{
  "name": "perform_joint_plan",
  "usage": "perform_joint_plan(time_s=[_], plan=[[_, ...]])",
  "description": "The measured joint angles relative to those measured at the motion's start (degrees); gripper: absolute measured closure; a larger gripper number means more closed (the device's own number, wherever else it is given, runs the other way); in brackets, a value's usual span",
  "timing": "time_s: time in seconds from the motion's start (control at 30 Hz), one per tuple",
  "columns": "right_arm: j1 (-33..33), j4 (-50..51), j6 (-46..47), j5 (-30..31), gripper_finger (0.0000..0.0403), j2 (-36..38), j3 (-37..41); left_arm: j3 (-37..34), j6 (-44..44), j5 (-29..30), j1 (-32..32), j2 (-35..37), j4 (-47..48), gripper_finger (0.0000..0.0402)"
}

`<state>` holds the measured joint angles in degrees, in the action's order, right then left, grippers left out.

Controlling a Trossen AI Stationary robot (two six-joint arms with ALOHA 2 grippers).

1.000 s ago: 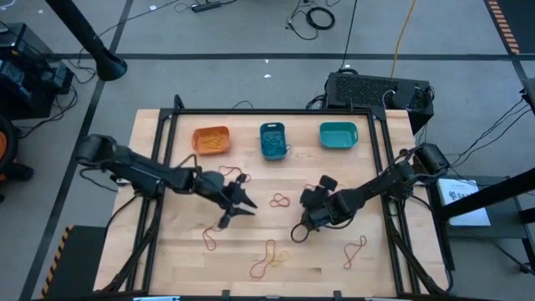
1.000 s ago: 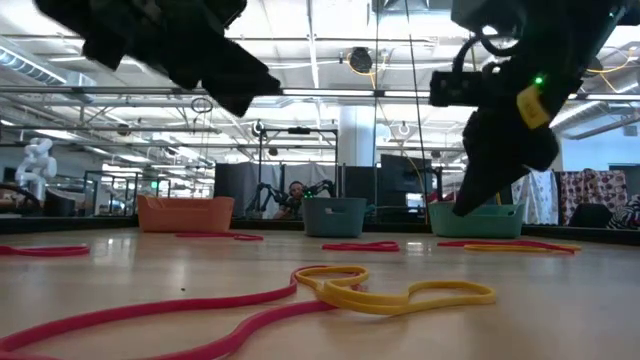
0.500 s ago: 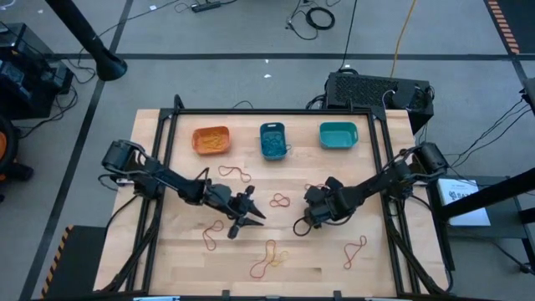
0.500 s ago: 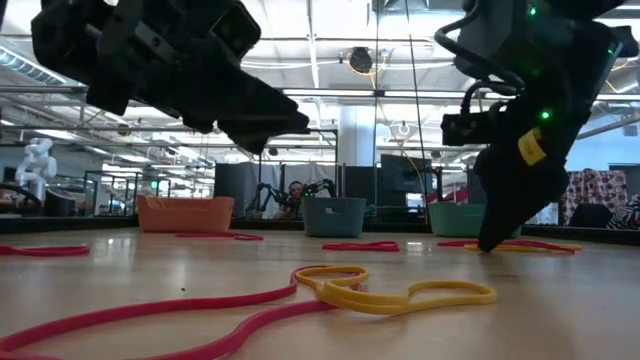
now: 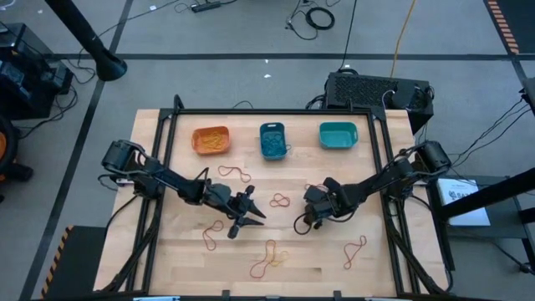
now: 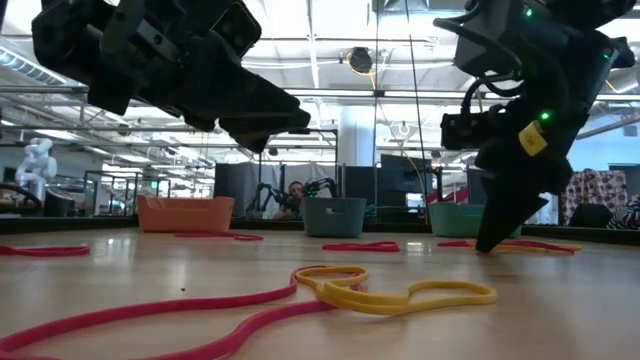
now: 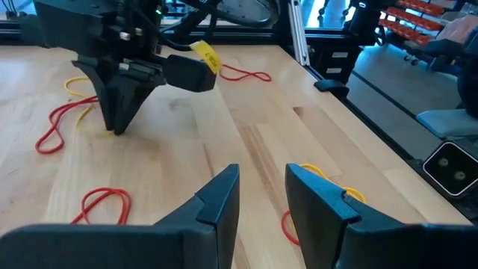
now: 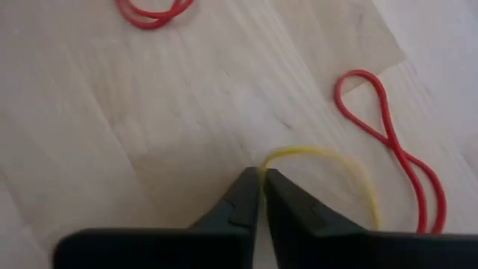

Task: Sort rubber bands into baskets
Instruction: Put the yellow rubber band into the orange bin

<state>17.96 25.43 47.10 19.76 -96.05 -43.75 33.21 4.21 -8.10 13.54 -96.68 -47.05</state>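
Note:
Three baskets stand in a row at the far side: orange (image 5: 211, 140), blue (image 5: 273, 140) and teal (image 5: 338, 135); the orange and blue ones hold bands. My right gripper (image 5: 299, 226) is down at the table right of centre, its fingertips (image 8: 260, 179) shut on a yellow rubber band (image 8: 336, 168). A red band (image 8: 396, 153) lies right beside the yellow one. My left gripper (image 5: 247, 217) hovers open and empty above the table's middle (image 7: 261, 187), facing my right gripper (image 7: 116, 119). My right gripper pinches the yellow band's end bend (image 8: 267, 163) between its two fingertips. The fingers come from above, slanting down, with their tips at the table top (image 6: 487, 245). The rest of the band lies slack on the table.
Loose red bands lie about the table (image 5: 236, 174), (image 5: 279, 200), (image 5: 211, 237), (image 5: 355, 249). A red and yellow tangle (image 5: 269, 259) lies near the near edge. Black frame rails (image 5: 167, 142) run along the table's sides.
My left gripper has gone toward the table's right edge and a little nearer, staying open above the table. My right gripper has come down to the table top at the yellow band.

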Motion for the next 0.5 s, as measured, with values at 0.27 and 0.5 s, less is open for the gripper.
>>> perform_joint_plan(time_s=[0.27,0.5], plan=[[0.1,0.9,-5.4,7.3,0.0401,3.1,-0.2,0.0,0.0,0.0,0.0,0.0,0.0,0.0285],[2.0,-1.8,-7.6,16.6,0.0402,8.2,-0.8,0.1,0.0,0.0,0.0,0.0,0.4,0.0285]])
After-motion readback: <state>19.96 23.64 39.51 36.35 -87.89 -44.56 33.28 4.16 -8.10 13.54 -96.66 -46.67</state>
